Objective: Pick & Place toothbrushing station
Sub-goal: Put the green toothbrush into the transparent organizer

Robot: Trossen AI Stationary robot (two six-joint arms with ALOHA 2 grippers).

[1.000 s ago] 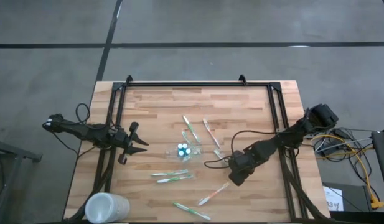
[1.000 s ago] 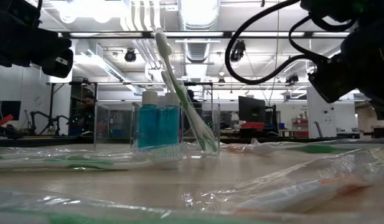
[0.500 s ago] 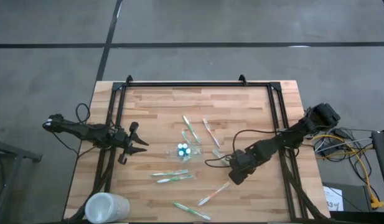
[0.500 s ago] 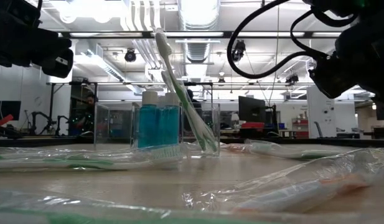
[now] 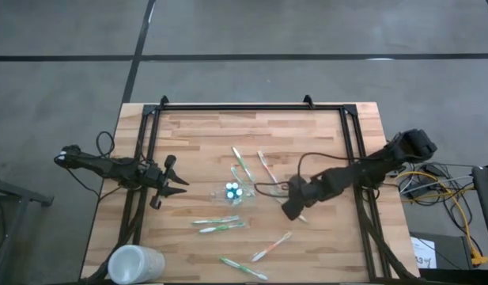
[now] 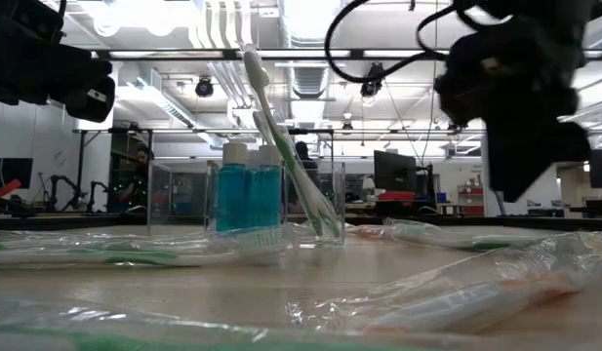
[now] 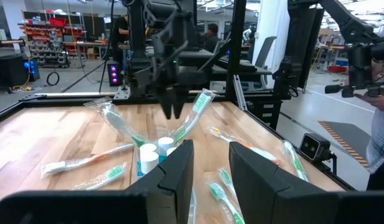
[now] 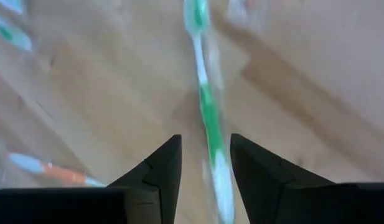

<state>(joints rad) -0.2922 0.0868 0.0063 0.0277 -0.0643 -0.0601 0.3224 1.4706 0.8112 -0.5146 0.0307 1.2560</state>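
Note:
The toothbrushing station is a clear holder near the table's middle, standing on its base, with four blue bottles and green-and-white toothbrushes leaning in it. My right gripper hovers just right of it, pointing steeply down, open. A green-and-white toothbrush lies on the wood below the gap between its fingers. My left gripper waits level at the table's left, open, facing the holder.
Wrapped toothbrushes lie loose on the wood: a pair near the holder, an orange one and another by the near edge. A frosted white cup stands at the near left corner. A black frame rims the table.
My right gripper has risen and gone toward the table's left and far side, closer to the holder, turning as it went. In the low view it now looms larger and farther left. The holder and the loose toothbrushes have stayed put.

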